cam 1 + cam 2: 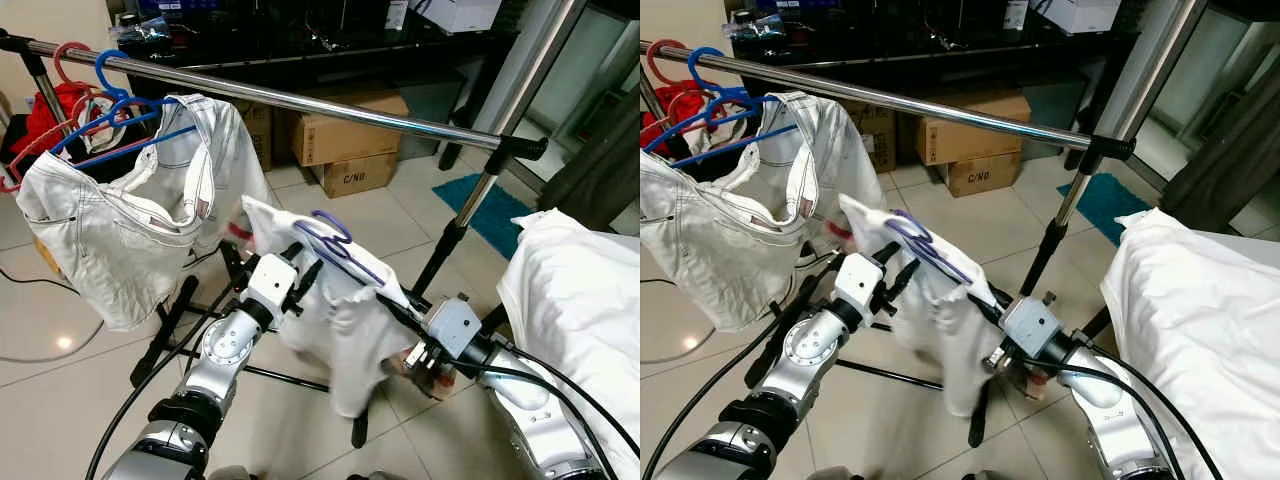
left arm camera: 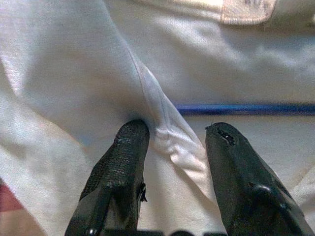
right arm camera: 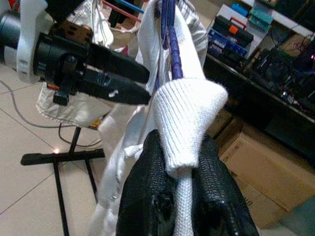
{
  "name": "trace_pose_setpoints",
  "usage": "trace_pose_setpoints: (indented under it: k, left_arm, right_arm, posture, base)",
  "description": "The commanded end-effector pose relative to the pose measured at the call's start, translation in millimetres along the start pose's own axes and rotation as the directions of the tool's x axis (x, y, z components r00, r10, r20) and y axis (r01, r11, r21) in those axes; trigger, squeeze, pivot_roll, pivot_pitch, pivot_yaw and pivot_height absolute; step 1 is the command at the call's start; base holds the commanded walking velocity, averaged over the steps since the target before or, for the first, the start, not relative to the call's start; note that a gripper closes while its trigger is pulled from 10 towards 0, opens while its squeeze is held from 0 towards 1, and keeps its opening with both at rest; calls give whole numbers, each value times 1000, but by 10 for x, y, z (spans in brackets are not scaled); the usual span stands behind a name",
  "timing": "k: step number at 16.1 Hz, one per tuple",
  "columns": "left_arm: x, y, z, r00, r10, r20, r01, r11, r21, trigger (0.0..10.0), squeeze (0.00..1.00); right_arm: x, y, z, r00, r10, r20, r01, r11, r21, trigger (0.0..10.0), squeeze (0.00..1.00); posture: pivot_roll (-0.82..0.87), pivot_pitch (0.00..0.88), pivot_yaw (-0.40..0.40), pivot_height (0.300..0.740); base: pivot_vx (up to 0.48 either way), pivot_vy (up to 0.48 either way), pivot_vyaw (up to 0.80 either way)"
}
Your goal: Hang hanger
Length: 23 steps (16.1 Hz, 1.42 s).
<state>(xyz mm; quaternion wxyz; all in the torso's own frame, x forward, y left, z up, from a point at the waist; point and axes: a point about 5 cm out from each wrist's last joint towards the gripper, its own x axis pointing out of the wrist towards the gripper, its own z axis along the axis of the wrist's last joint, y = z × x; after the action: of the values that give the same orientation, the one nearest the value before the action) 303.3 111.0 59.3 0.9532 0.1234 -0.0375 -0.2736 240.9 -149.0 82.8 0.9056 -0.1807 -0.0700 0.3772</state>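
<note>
A white garment (image 1: 340,320) on a purple hanger (image 1: 335,245) hangs between my two grippers, below the chrome rail (image 1: 330,105). My left gripper (image 1: 305,270) is at the garment's left side. In the left wrist view its fingers (image 2: 128,147) are open around a fold of white cloth, with the hanger's bar (image 2: 246,109) just beyond. My right gripper (image 3: 179,147) is shut on a ribbed edge of the garment, with the purple hanger (image 3: 170,44) rising above it. Its wrist (image 1: 450,325) sits low on the right, and the cloth covers the fingertips.
A pair of white trousers (image 1: 130,230) on a blue hanger (image 1: 120,110) hangs at the rail's left end, beside red hangers (image 1: 70,90). The rack's right upright (image 1: 470,210) and its floor feet (image 1: 170,330) are close. Cardboard boxes (image 1: 350,140) stand behind. White bedding (image 1: 580,320) lies at right.
</note>
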Motion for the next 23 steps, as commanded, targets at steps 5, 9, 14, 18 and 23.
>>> trace_pose_setpoints:
  k: [5, 9, 14, 18, 23]
  left_arm:
    - [21, 69, 37, 1000, -31, -1, 31, 999, 29, 10000, 0]
    - [30, 29, 15, 1000, -16, -20, 17, 998, 56, 10000, 0]
    - [122, 59, 14, 994, 95, -59, -95, 995, 6, 10000, 0]
    - [171, 64, 42, 992, 114, -60, -114, 993, 0, 2667, 0]
    - [182, 57, 46, 991, 119, -59, -119, 993, 4, 0, 0]
  right_arm:
    - [-51, -41, -20, 1000, -17, 2, 17, 1000, -9, 0, 0]
    - [-16, -41, -56, 1000, -16, -6, 16, 1000, -14, 0, 0]
    - [94, -121, 9, 1000, -6, 28, 7, 999, -45, 0, 0]
    - [142, -94, 28, 999, 6, 45, -3, 999, -47, 0, 0]
    - [127, -60, 19, 999, 2, 48, 0, 999, -40, 0, 0]
  posture:
    - [74, 10, -56, 740]
    - [61, 5, -44, 740]
    - [67, 1, -47, 740]
    - [66, 2, -49, 740]
    - [60, 7, -44, 740]
  base:
    - [0, 0, 0]
    - [0, 0, 0]
    - [0, 0, 0]
    - [0, 0, 0]
    - [0, 0, 0]
